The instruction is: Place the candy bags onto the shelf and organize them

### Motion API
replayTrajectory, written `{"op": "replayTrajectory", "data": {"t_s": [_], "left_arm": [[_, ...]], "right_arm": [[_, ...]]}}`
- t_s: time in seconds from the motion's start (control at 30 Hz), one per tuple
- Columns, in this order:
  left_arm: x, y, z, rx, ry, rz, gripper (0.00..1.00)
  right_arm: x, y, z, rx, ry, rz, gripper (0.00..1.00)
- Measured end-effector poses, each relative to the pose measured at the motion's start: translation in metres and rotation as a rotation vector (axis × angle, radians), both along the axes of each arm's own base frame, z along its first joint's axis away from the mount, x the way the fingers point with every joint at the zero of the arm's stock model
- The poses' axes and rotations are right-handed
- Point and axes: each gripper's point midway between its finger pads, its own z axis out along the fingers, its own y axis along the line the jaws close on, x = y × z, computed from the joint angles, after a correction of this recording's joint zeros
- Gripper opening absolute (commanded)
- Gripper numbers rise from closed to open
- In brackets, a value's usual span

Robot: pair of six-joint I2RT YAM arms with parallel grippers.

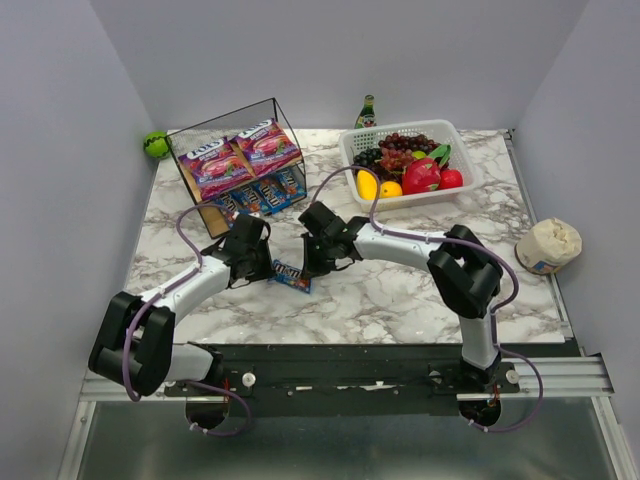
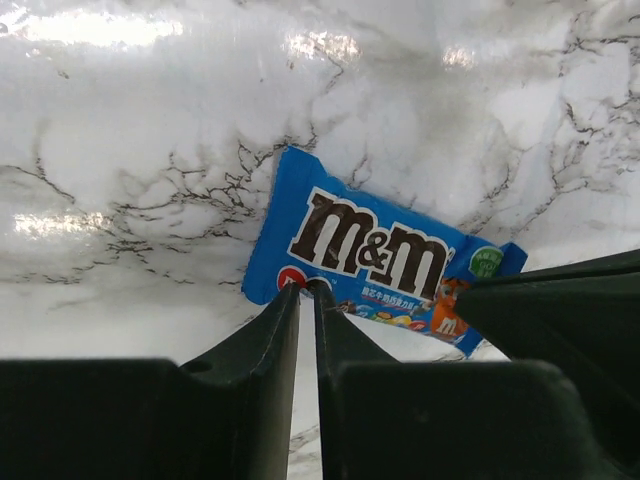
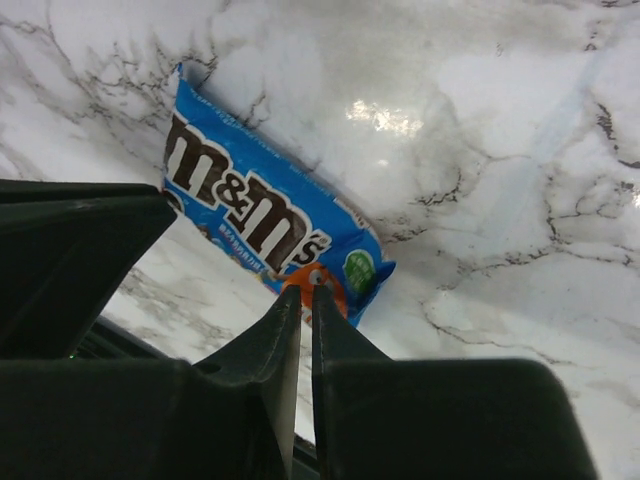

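The shelf (image 1: 190, 165) stands at the back left. Two purple candy bags (image 1: 240, 152) lie on its top board and several blue packets (image 1: 262, 194) on its lower board. One blue packet (image 1: 291, 275) lies flat on the marble between my grippers; it also shows in the left wrist view (image 2: 370, 250) and the right wrist view (image 3: 250, 205). My left gripper (image 1: 268, 265) is shut, its tips (image 2: 303, 288) at the packet's near edge. My right gripper (image 1: 308, 262) is shut, its tips (image 3: 306, 293) at the packet's end with the orange figure. Neither lifts it.
A white lattice basket (image 1: 455, 135) with fruit stands at the back right, a green bottle (image 1: 367, 112) behind it. A green ball (image 1: 156, 144) lies left of the shelf. A cream pouch (image 1: 547, 245) sits at the right edge.
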Motion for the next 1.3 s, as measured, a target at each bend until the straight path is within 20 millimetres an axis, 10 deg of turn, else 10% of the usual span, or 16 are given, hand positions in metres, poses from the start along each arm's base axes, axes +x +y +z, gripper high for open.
{"op": "replayTrajectory", "data": {"t_s": [0.93, 1.3], "left_arm": [[0.021, 0.0, -0.014, 0.076, 0.044, 0.052, 0.26], [0.018, 0.004, 0.022, 0.123, -0.06, 0.039, 0.59]], "right_arm": [[-0.005, -0.043, -0.029, -0.038, 0.063, -0.135, 0.14], [-0.013, -0.079, -0.005, -0.148, 0.02, -0.129, 0.17]]}}
